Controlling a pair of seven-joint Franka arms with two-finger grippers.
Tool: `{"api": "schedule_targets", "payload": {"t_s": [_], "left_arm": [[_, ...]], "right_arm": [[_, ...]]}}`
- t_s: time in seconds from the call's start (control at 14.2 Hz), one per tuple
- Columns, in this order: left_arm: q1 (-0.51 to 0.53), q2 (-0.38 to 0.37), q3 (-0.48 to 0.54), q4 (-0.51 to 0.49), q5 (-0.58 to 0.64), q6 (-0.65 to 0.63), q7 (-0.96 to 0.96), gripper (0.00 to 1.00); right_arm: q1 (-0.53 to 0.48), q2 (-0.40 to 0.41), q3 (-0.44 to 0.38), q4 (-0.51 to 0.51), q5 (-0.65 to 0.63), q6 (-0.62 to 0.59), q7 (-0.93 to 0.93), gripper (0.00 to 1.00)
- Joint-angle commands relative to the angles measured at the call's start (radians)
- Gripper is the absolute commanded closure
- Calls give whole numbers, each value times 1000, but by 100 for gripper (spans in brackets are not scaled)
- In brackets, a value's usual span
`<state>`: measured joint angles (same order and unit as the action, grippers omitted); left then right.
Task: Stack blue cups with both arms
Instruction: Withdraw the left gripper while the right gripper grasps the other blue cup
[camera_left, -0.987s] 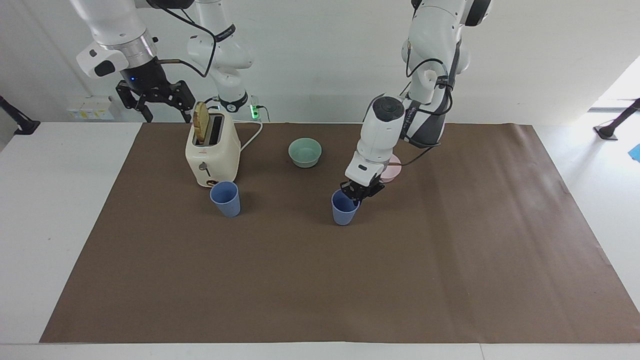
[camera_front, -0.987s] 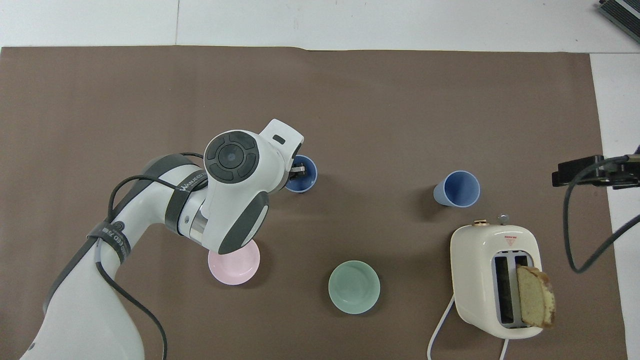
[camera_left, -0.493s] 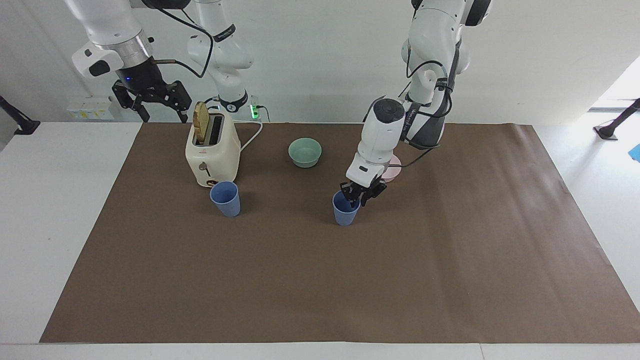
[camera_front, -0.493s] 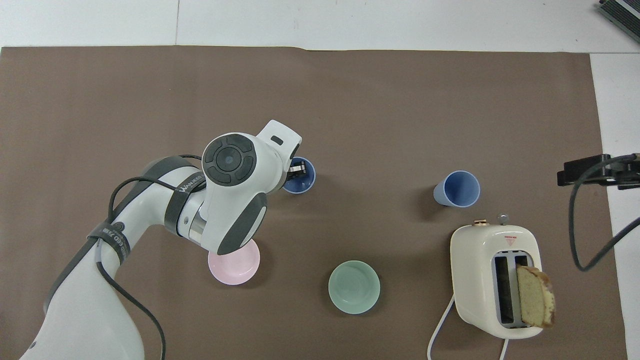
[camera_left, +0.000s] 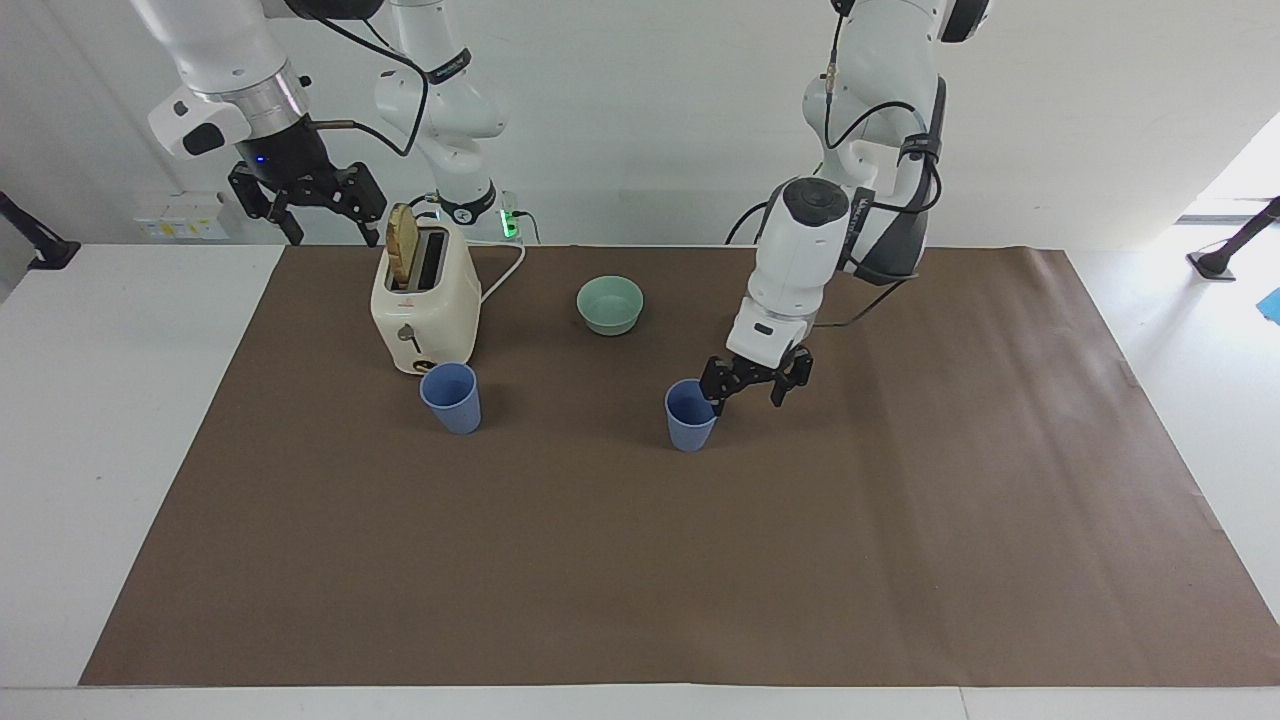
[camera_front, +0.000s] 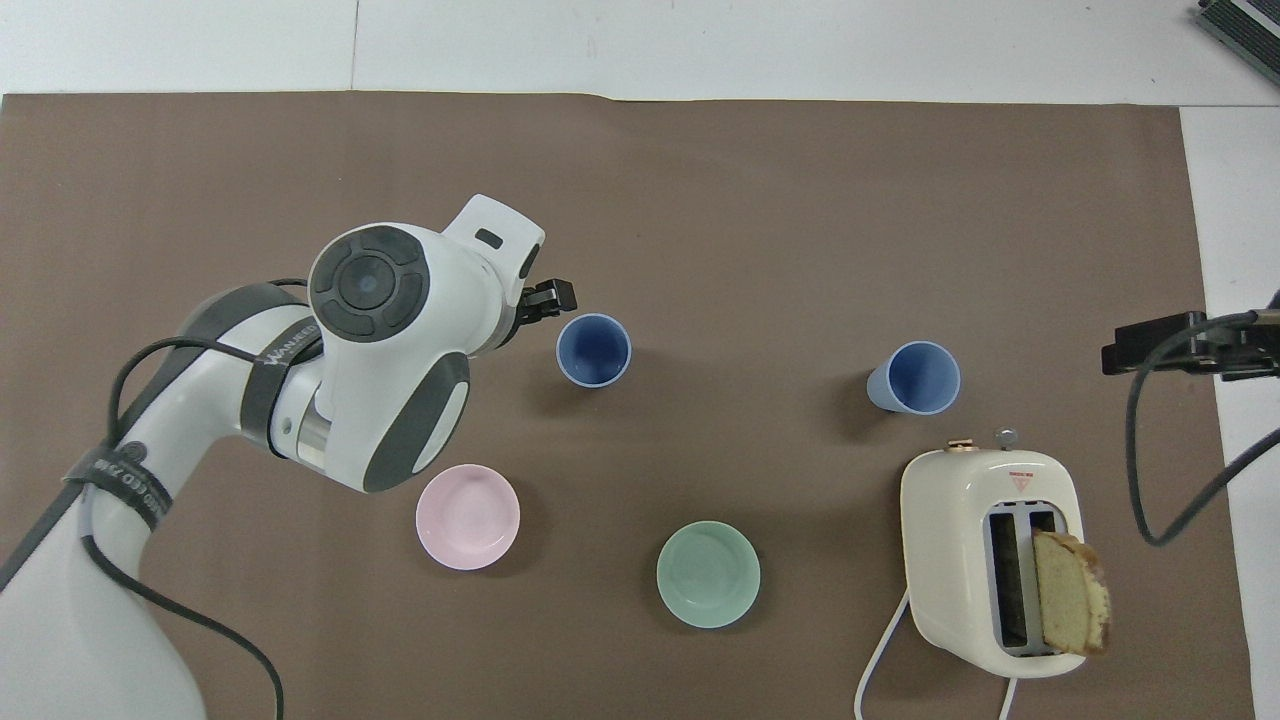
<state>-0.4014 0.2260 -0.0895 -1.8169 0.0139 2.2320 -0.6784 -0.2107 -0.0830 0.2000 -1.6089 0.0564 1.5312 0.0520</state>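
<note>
Two blue cups stand upright on the brown mat. One cup (camera_left: 452, 398) (camera_front: 918, 377) is next to the toaster. The other cup (camera_left: 690, 416) (camera_front: 594, 350) stands mid-mat. My left gripper (camera_left: 748, 390) (camera_front: 538, 303) is open and empty. It hangs low over the mat beside this second cup, on the side toward the left arm's end, with one finger close to the rim. My right gripper (camera_left: 312, 205) (camera_front: 1180, 345) is open and empty, held high over the mat's edge beside the toaster, where it waits.
A cream toaster (camera_left: 425, 300) (camera_front: 990, 560) with a bread slice sticking up stands at the right arm's end. A teal bowl (camera_left: 610, 304) (camera_front: 708, 574) and a pink bowl (camera_front: 467, 516) sit nearer to the robots than the cups.
My left gripper has come off the mid-mat cup's rim, opened wider and moved toward the left arm's end. The cup stays standing. The right gripper has barely shifted.
</note>
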Motion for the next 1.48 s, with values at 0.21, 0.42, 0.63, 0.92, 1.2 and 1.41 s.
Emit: {"api": "schedule_targets", "payload": {"t_s": [0.21, 0.42, 0.63, 0.92, 1.2, 1.41], "left_arm": [[165, -166, -6, -13, 17, -184, 213, 0], [255, -198, -6, -18, 11, -247, 359, 0], [318, -221, -6, -18, 8, -302, 509, 0], [374, -267, -4, -16, 6, -359, 640, 0], [404, -325, 2, -7, 5, -423, 720, 0], [404, -333, 2, 85, -3, -532, 720, 0]], "right_arm": [[135, 11, 12, -127, 54, 211, 172, 0], [169, 81, 12, -147, 53, 285, 171, 0], [177, 149, 12, -198, 53, 329, 174, 0], [165, 173, 7, -262, 34, 422, 160, 0], [88, 160, 6, -321, 31, 417, 54, 0], [65, 132, 4, -367, 20, 419, 28, 0]]}}
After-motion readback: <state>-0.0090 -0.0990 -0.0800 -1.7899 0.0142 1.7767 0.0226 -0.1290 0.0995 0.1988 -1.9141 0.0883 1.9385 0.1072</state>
